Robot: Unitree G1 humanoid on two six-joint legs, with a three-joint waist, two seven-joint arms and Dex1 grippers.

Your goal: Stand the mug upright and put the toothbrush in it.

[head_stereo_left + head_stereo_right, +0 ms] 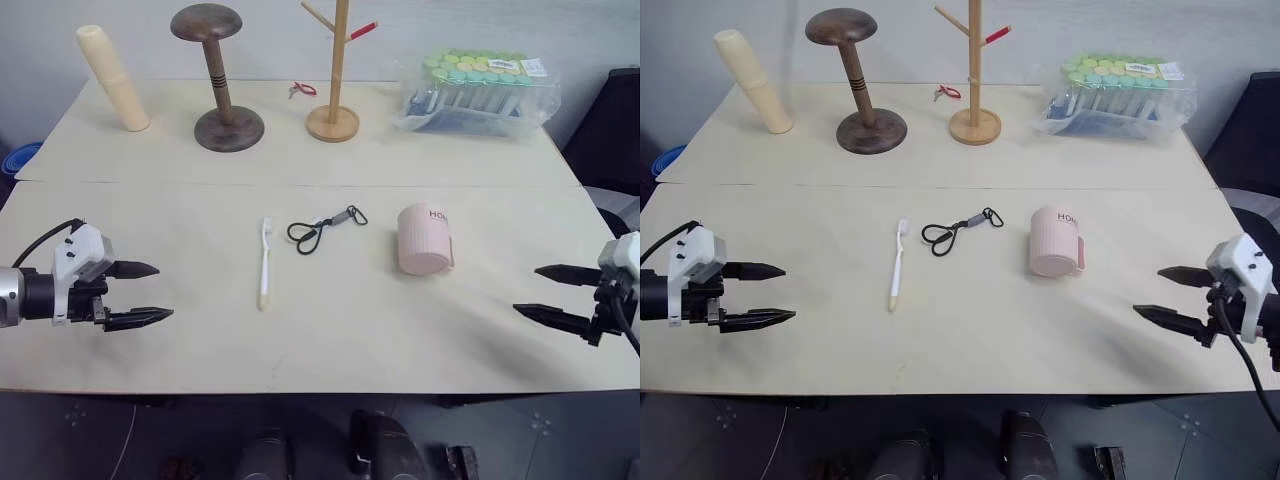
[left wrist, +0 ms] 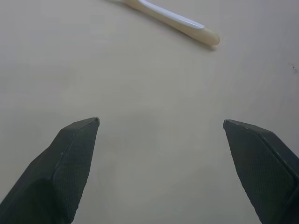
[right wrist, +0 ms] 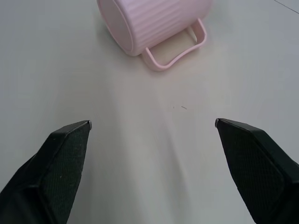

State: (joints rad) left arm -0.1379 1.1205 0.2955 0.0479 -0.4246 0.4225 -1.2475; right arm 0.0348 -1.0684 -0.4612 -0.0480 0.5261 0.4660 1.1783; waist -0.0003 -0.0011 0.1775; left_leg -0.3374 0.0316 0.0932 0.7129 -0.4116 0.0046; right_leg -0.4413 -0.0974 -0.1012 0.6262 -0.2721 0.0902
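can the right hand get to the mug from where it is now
Probably yes. The right hand is open and aimed toward the mug, which lies on its side, with bare table between them. Its handle faces that hand.

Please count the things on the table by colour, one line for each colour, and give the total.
Pink: 1, the mug
White: 1, the toothbrush
Black: 1, the cord
Cream: 1, the tall cylinder
Wood: 2, the dark stand and the pale peg tree
Red: 1, the small clip
Clear: 1, the tube bag
Total: 8
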